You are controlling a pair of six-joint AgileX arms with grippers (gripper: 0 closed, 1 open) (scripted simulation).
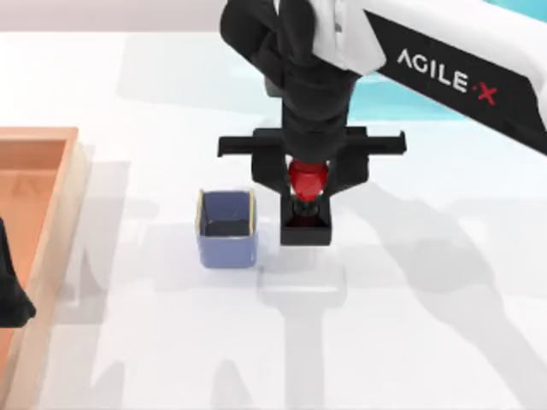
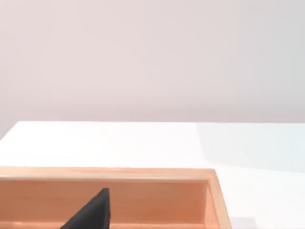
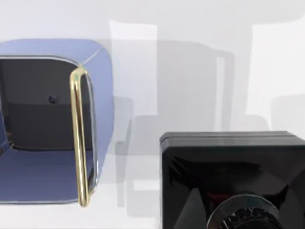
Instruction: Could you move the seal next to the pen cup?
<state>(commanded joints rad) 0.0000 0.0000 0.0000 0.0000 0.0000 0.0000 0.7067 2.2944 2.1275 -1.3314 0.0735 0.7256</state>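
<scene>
White table (image 1: 128, 128): one seal (image 1: 307, 201) clamped in right gripper (image 1: 308, 184), one cup (image 1: 226, 229) just beside it, one tray (image 1: 51, 213) under parked left gripper (image 1: 13, 295), grip unclear.

A white desk (image 1: 444, 282) fills the scene, glossy, with soft grey shadows falling across it. A wooden tray (image 1: 53, 213) with raised sides sits at the desk's left edge. At the far right a turquoise patch (image 1: 402, 101) shows on the desk. Behind the desk, in the left wrist view, rises a plain pale wall (image 2: 152, 57).
</scene>
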